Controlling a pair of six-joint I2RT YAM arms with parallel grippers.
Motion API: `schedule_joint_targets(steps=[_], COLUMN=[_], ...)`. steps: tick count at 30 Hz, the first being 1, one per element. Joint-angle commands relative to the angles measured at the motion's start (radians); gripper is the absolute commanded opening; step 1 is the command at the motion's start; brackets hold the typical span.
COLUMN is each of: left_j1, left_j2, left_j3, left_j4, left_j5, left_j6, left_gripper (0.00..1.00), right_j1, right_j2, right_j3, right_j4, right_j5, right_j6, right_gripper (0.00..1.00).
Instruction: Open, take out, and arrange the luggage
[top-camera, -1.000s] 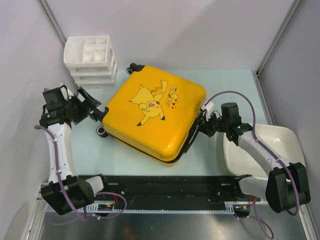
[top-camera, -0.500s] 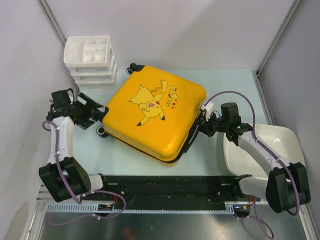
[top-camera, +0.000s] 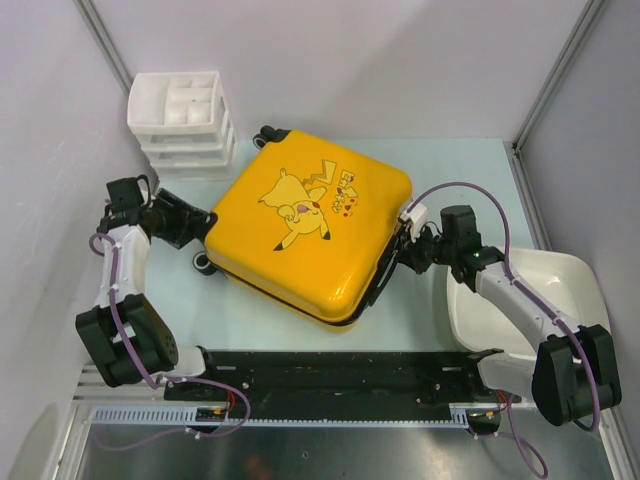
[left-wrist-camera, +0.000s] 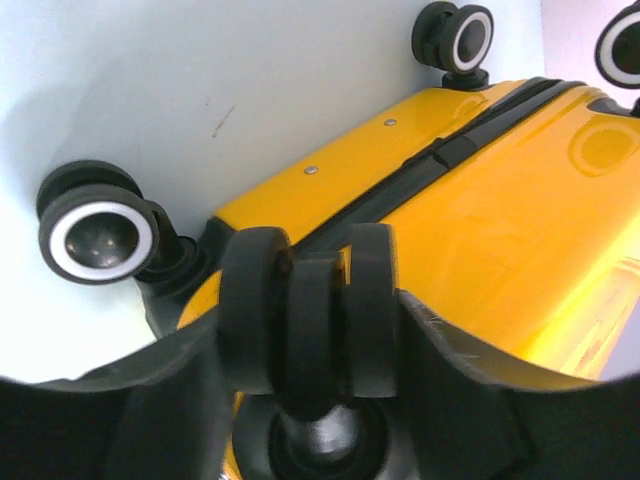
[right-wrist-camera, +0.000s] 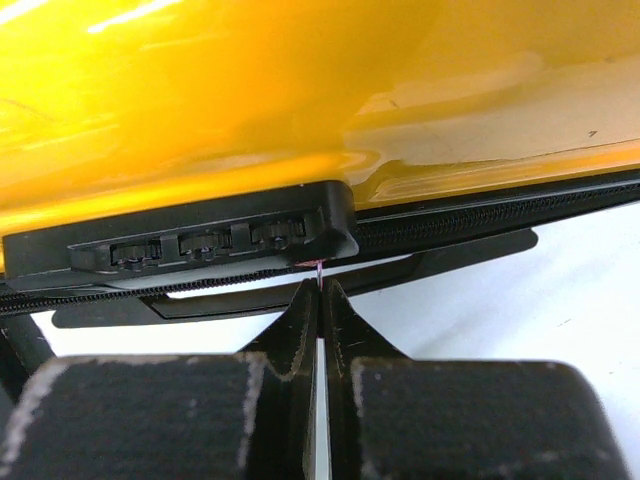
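Observation:
The yellow Pikachu suitcase (top-camera: 310, 225) lies flat and closed on the table, wheels to the left. My left gripper (top-camera: 200, 228) is at its left corner. In the left wrist view its fingers (left-wrist-camera: 150, 400) press both sides of a black double wheel (left-wrist-camera: 305, 310), under the yellow shell (left-wrist-camera: 500, 200). My right gripper (top-camera: 403, 252) is at the suitcase's right edge. In the right wrist view it (right-wrist-camera: 318, 290) is shut on a thin pink zip-pull cord (right-wrist-camera: 318, 268) just below the black combination lock (right-wrist-camera: 200, 245). The zip line runs closed along the shell (right-wrist-camera: 250, 100).
A white plastic drawer unit (top-camera: 180, 120) stands at the back left, close to the suitcase's far corner. A white tub (top-camera: 560, 290) sits at the right under my right arm. A black rail (top-camera: 330, 385) runs along the near edge. Other wheels (left-wrist-camera: 98, 235) show nearby.
My left gripper has moved right, in to the suitcase's left corner, and now sits around a wheel. The right arm and the suitcase have not moved.

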Motion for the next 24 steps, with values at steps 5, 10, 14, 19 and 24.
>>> schedule_joint_targets(steps=[5,10,14,19,24], left_j1=[0.027,0.047,0.049,0.047,0.041], left_j2=[0.008,0.052,0.1,0.143,0.206], left_j3=[0.025,0.051,0.071,0.109,0.148], left_j4=[0.044,0.043,0.04,0.037,0.026], left_j5=[0.053,0.063,0.066,0.06,0.09], left_j6=[0.048,0.137,0.206,0.267,0.362], left_gripper=[0.13,0.0,0.0,0.0,0.0], right_j1=[-0.051,-0.196,-0.278,-0.379,-0.427], right_j2=[-0.017,0.016,0.122,0.307,0.464], right_j3=[0.014,0.049,0.121,0.276,0.407], right_j4=[0.117,0.088,0.101,0.114,0.13], right_j5=[0.029,-0.063,-0.123,-0.206,-0.339], right_j6=[-0.077,-0.199,-0.272,-0.366,-0.476], right_gripper=[0.0,0.0,0.0,0.0,0.0])
